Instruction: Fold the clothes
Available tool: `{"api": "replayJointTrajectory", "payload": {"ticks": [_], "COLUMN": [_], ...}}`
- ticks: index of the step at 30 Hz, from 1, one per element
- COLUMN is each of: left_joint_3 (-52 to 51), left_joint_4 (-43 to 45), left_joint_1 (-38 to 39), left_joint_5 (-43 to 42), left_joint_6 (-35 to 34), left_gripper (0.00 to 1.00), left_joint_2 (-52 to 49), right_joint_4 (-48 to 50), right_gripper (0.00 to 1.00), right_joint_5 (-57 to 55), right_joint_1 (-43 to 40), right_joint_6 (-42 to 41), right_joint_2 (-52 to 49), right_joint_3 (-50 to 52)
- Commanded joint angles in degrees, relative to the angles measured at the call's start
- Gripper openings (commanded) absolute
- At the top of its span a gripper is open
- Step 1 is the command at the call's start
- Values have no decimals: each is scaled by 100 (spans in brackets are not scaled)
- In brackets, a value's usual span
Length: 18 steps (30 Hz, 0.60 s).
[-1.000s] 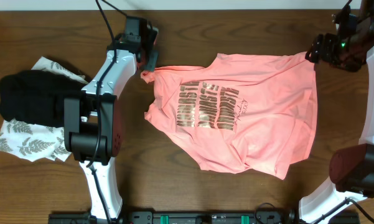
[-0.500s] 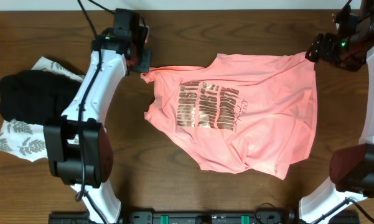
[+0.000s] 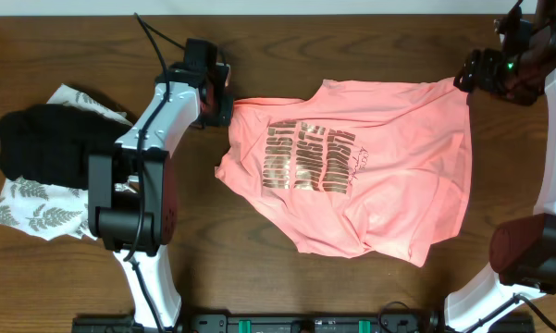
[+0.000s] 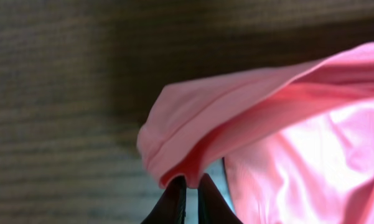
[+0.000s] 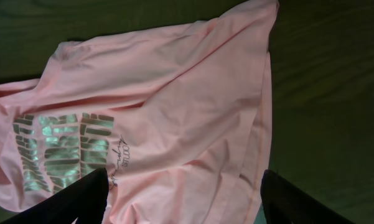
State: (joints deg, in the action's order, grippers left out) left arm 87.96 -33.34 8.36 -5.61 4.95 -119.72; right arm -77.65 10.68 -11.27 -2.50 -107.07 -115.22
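Jaws of the left gripper [image 4: 191,186] are nearly shut but empty, just over a bunched fold of the salmon-pink T-shirt [image 3: 370,176], thin cloth that bulges out just above the fingertips in the left wrist view. From overhead, that gripper sits at the shirt's far left point, where a narrow strip of fabric runs out toward the gripper from the main body.

Jaws of the right gripper [image 5: 183,180] stand spread wide, with nothing between them; its two dark fingers [image 5: 81,199] frame the lower corners of the right wrist view, with pink cloth lying below. Whether they touch the cloth I cannot tell. Overhead, this gripper is at the shirt's far right corner.

Between the two grippers the T-shirt lies spread on the brown wooden table [image 3: 352,296], chest up, wrinkled, its edges uneven. Rows of bronze lettering [image 3: 315,157] run across its middle.

Well to the left, apart from the shirt, a black folded garment [image 3: 42,143] rests on a white garment with grey leaf print [image 3: 37,213].
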Motion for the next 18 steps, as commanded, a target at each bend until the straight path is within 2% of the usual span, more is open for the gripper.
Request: {"api": "replayJointTrajectory", "payload": {"ticks": [1,9,11,14,18], "left_joint_3": [22,22,22,46,83], "left_joint_4": [323,1405,1635,1716,1550], "left_joint_1": [-15,-31,-46,-107,-280], "left_joint_5": [-46,184,455,881,1108], "left_joint_6": [79,402,402,402,393], "left_gripper": [9,11,17,34,41], "left_joint_2": [-249,-728,-750,-750,-684], "right_joint_4": [7,11,11,13,11], "right_gripper": [77,78,79,79,79], "right_joint_5": [-17,-20,-20,-20,-37], "right_joint_1": [42,42,42,42,42], "right_joint_6": [17,20,20,20,22], "right_joint_2": [153,153,153,153,153], "right_joint_3": [-15,-15,-15,-15,-15]}}
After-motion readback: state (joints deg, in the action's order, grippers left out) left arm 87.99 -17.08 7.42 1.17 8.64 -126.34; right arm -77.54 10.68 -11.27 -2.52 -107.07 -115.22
